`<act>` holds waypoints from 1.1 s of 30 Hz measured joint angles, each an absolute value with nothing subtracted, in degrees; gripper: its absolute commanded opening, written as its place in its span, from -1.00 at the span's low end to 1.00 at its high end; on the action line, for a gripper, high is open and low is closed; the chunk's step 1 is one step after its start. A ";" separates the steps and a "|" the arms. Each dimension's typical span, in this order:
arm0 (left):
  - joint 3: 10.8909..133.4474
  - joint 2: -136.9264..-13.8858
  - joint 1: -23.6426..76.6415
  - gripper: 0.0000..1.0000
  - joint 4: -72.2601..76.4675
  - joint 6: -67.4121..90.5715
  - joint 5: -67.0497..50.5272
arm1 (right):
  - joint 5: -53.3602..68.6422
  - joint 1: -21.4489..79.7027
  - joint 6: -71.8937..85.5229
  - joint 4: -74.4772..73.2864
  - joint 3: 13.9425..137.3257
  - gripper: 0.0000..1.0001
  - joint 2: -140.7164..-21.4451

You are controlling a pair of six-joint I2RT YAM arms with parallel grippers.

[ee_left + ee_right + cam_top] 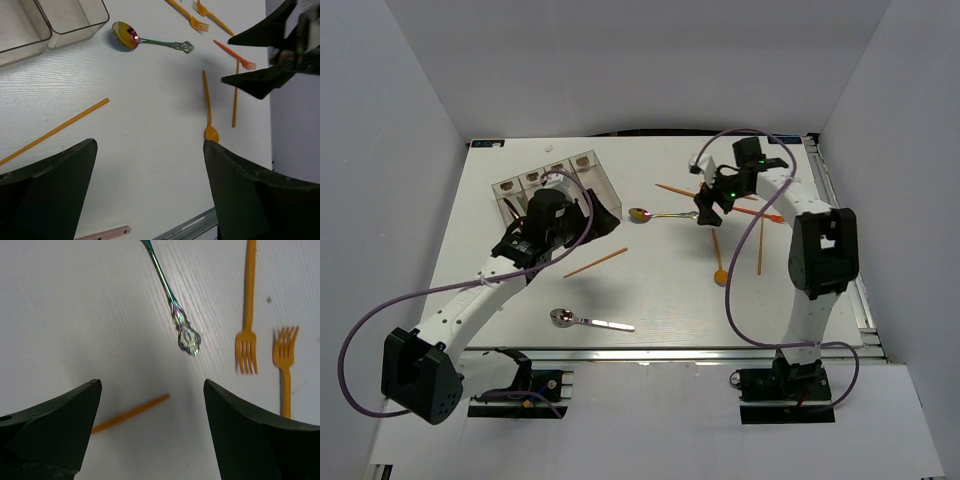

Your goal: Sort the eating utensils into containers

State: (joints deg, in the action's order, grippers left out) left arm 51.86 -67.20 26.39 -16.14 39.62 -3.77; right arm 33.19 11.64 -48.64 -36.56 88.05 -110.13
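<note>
The clear bins (548,184) stand in a row at the back left; two of their ends show in the left wrist view (75,22). An iridescent metal spoon (655,214) lies mid-table, also in the left wrist view (150,41); its handle end shows in the right wrist view (182,330). My right gripper (706,210) is open and empty, hovering just above that handle end (150,412). My left gripper (598,216) is open and empty beside the bins, above bare table (150,167). An orange spoon (718,255), an orange chopstick (595,262) and a silver spoon (585,320) lie loose.
Orange forks (246,315) (285,365) lie behind the right gripper. A red-orange fork (235,54) and another orange chopstick (235,95) lie near the right arm. A thin orange handle (130,413) crosses under the right gripper. The table's metal front edge (190,227) is close.
</note>
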 measured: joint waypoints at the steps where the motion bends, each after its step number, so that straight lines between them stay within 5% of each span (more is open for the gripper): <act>1: 51.88 -66.83 26.00 0.96 -16.27 40.71 -3.64 | 32.86 12.73 -48.40 -35.62 88.51 0.79 -111.33; 25: 58.04 -54.68 23.68 0.96 -30.09 50.11 6.70 | 27.46 22.44 -48.80 -24.62 98.70 0.77 -126.85; 33: 58.04 -56.23 23.66 0.96 -30.92 50.26 6.70 | 25.06 23.00 -50.96 -23.77 98.67 0.54 -128.16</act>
State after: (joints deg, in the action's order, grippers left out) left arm 58.04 -56.23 23.66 -30.92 50.26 6.70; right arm 25.06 23.00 -50.96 -23.77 98.67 -128.16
